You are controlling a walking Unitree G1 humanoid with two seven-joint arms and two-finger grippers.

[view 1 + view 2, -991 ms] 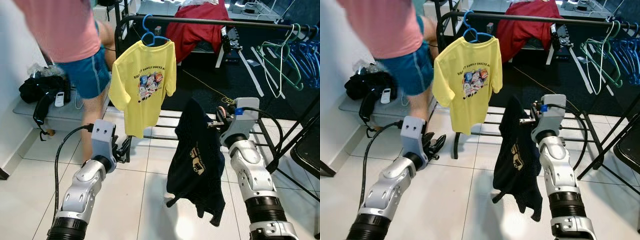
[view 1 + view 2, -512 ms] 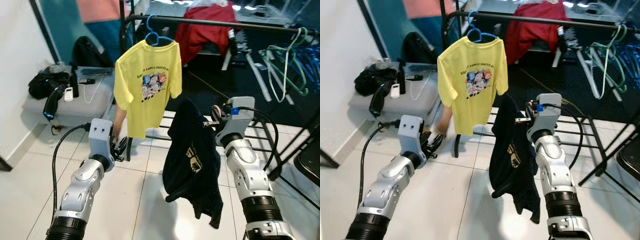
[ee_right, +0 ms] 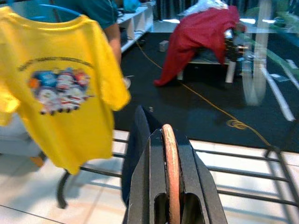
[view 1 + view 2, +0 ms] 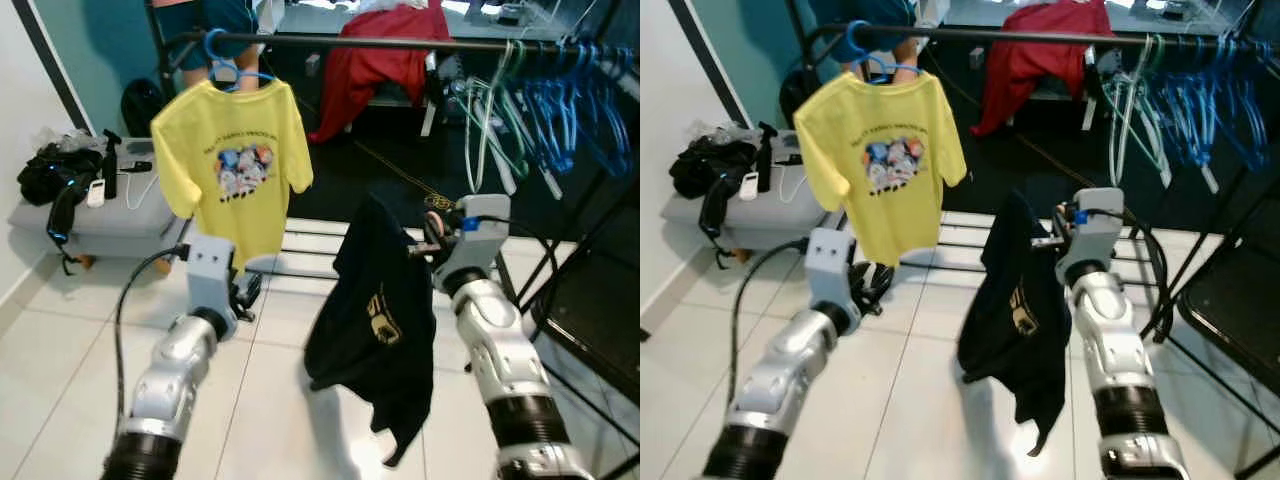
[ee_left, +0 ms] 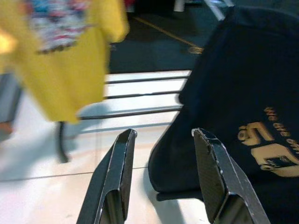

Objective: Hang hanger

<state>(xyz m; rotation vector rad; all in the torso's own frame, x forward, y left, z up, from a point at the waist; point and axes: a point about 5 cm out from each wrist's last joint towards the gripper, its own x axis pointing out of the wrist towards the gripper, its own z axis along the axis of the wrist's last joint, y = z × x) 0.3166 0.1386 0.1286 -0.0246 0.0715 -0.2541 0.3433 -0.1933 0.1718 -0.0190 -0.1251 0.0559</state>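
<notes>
1. Right tool (image 3: 170, 186): clamped on orange hanger (image 3: 170, 154) carrying black shirt (image 4: 385, 310), well below rail (image 4: 400, 43).
2. Left tool (image 5: 163, 177): fingers apart, empty.
3. Risk: shirt slipping off; hook missing rail among blue hangers (image 4: 560, 110).

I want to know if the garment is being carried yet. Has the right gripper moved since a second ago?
Yes. The whole picture has shifted, so the camera moved. The right gripper, shut on the hanger of the black shirt, sits below the rail as before.
</notes>
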